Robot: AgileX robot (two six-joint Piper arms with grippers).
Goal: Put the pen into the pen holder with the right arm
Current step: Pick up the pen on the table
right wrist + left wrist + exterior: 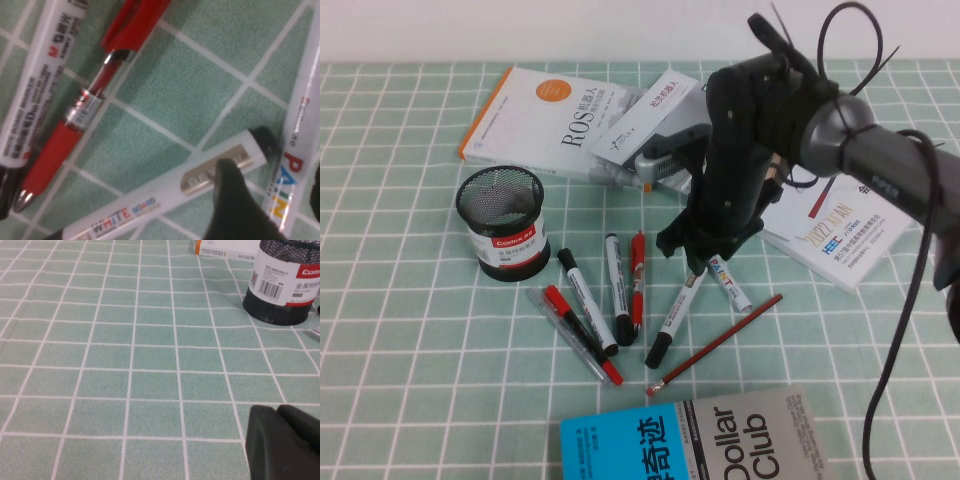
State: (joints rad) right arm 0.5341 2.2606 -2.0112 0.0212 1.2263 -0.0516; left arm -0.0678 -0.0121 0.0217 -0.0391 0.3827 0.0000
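Observation:
The pen (730,285), all white with coloured lettering, lies on the green checked cloth right of centre. It also shows in the right wrist view (289,180). My right gripper (706,262) is lowered over it and open. It shows in the right wrist view (276,200) with one finger on each side of the pen's barrel, not closed on it. The pen holder (503,237), a black mesh cup with a red-banded label, stands upright and empty at the left, also in the left wrist view (282,280). My left gripper (279,412) is shut and empty, raised over the cloth near the holder.
Black-capped white markers (585,300) (617,290) (675,315), a red pen (637,280), a clear red pen (575,335) and a red pencil (715,345) lie around the pen. Books lie at the back (550,120), right (840,235) and front (690,440).

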